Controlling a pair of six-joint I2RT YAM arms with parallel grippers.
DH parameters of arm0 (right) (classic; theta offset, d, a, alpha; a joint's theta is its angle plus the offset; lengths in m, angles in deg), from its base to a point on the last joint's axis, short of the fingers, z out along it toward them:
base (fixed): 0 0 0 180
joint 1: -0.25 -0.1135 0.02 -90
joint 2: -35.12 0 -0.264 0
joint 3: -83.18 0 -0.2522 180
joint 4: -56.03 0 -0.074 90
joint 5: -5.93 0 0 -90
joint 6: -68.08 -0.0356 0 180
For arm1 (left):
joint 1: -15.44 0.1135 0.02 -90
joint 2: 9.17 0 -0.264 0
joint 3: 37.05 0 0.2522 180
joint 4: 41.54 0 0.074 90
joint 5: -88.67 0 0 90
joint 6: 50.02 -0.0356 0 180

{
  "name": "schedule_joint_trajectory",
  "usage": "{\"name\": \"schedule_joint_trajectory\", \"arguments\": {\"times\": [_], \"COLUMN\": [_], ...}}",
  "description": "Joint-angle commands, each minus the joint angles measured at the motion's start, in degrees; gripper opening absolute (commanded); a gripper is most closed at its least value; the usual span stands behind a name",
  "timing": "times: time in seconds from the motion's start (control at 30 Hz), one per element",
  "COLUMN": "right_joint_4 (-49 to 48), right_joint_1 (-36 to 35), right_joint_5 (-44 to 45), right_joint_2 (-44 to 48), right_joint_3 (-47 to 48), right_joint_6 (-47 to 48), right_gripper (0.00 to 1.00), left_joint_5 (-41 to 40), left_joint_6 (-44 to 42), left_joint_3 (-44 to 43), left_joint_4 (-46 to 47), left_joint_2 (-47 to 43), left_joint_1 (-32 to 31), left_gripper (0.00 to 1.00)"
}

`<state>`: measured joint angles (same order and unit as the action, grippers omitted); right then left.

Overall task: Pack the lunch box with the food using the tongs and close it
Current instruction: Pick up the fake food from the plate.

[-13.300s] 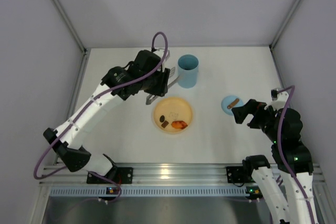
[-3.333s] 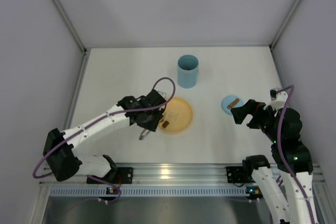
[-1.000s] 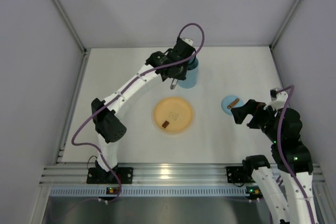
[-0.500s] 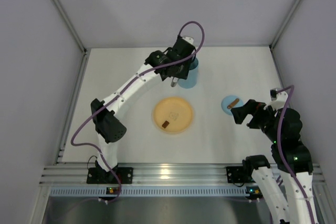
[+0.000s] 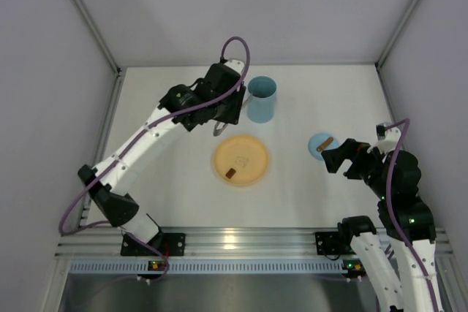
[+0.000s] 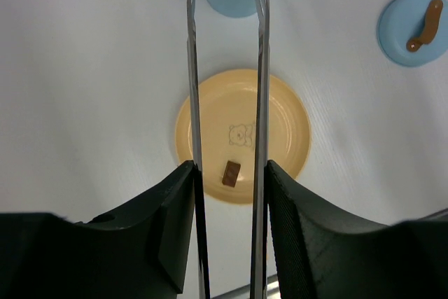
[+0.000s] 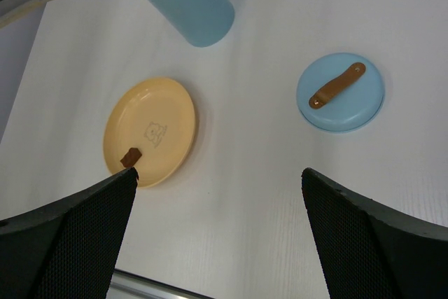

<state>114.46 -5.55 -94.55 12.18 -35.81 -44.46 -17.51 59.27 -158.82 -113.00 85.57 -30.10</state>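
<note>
Left end effector (image 6: 229, 167), clamped on tongs (image 6: 260, 68) (apparently empty), has left the lunch box (image 5: 261, 99); one brown piece (image 5: 230, 174) awaits.

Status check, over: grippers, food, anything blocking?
Left gripper clamping tongs. Right gripper open. One brown piece on plate; lunch box open. No obstruction seen.
</note>
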Motion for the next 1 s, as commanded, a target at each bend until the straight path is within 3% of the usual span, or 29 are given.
{"name": "schedule_joint_trajectory", "arguments": {"times": [0.0, 0.5, 0.97], "right_joint_4": [-1.0, -1.5, -0.9], "right_joint_1": [0.8, 0.8, 0.8], "right_joint_5": [-0.4, -0.9, -0.6], "right_joint_2": [-0.2, -1.0, -0.4], "right_joint_3": [0.8, 1.4, 1.2], "right_joint_6": [0.4, 0.1, 0.1], "right_gripper": [0.99, 0.99, 0.99], "left_joint_5": [3.3, 11.3, 13.7], "left_joint_6": [0.7, 3.6, 2.9], "left_joint_3": [5.5, 37.8, 44.3], "left_joint_4": [-1.4, -3.6, -0.9], "left_joint_2": [-8.8, -26.6, -27.7], "left_joint_1": [-0.1, -1.4, -2.7], "left_gripper": [0.48, 0.49, 0.52]}}
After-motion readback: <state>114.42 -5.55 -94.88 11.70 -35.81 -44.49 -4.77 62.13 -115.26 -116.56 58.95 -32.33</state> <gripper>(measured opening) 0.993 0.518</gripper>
